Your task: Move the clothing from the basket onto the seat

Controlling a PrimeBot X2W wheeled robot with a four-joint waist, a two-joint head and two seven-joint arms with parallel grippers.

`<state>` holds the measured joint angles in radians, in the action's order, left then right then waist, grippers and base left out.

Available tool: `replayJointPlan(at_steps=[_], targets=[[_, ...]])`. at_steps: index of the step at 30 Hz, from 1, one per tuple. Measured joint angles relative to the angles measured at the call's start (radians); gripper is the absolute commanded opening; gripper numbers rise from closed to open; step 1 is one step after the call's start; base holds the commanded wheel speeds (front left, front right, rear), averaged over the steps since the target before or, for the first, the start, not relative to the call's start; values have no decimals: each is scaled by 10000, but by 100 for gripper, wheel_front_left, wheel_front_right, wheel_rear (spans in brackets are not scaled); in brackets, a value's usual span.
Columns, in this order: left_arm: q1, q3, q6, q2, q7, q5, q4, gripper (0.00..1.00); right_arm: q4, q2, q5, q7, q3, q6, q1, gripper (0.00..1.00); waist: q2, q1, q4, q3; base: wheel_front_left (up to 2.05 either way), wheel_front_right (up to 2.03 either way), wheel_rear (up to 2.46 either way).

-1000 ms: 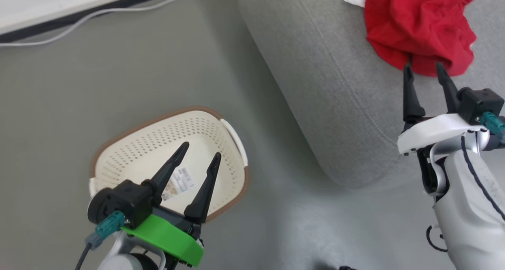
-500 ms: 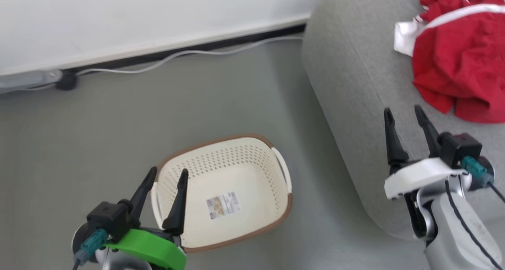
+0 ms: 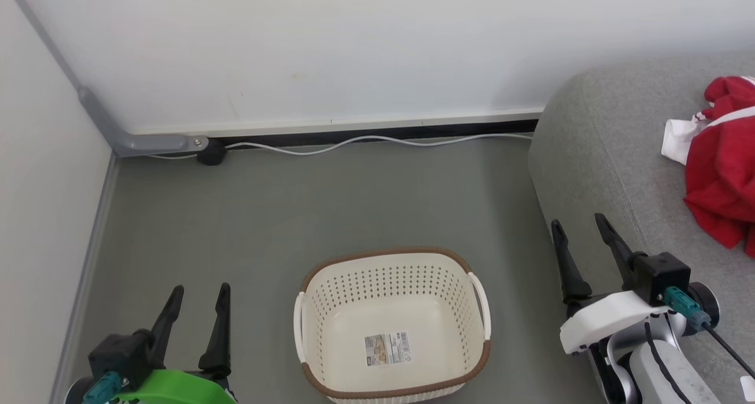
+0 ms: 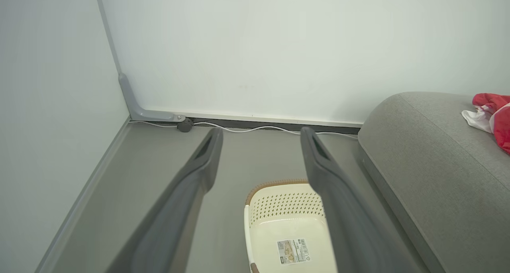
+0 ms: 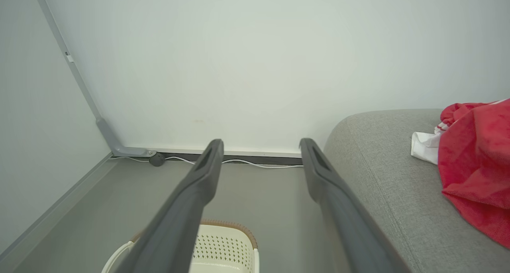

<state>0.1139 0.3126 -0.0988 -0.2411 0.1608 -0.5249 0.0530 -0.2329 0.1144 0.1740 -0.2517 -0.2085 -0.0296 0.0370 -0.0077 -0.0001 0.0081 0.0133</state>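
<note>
The red clothing (image 3: 721, 180) with white trim lies bunched on the grey seat (image 3: 596, 156) at the far right, also seen as clothing (image 5: 476, 161) on the seat (image 5: 382, 173) in the right wrist view and clothing (image 4: 496, 115) in the left wrist view. The cream basket (image 3: 392, 324) stands on the floor with nothing in it but the paper label on its base. My left gripper (image 3: 199, 289) is open at the lower left, left of the basket. My right gripper (image 3: 579, 222) is open over the seat's front edge, well short of the clothing.
A white wall runs behind, with a dark skirting strip and a white cable (image 3: 377, 141) along the floor. A grey bracket and black plug (image 3: 210, 153) sit in the left corner. Grey floor (image 3: 295, 215) lies around the basket.
The head camera has swung up and left, so the wall and corner came into view. Both grippers have drawn back: the left off the basket, the right away from the clothing.
</note>
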Motion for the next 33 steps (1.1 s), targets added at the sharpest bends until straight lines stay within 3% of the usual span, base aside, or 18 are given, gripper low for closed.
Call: replayJointPlan(at_steps=[6,7,17,33], targets=[[133,-230,-77,-29,90,4,-46,100,230,-54,-8,19,-86,-75,-295,100,0,0,335,-395,0,0,0],[142,-240,-79,-15,84,0,-111,0,194,-73,-4,17,-104,-71,-315,0,0,0,353,-417,0,0,0],[305,-82,-65,351,71,-355,-616,0,-336,-245,332,98,-44,-23,-731,0,0,0,334,-402,0,0,0],[301,-585,203,608,-282,-2219,-746,0,-462,-345,2911,788,600,207,-631,0,0,0,260,-345,0,0,0]])
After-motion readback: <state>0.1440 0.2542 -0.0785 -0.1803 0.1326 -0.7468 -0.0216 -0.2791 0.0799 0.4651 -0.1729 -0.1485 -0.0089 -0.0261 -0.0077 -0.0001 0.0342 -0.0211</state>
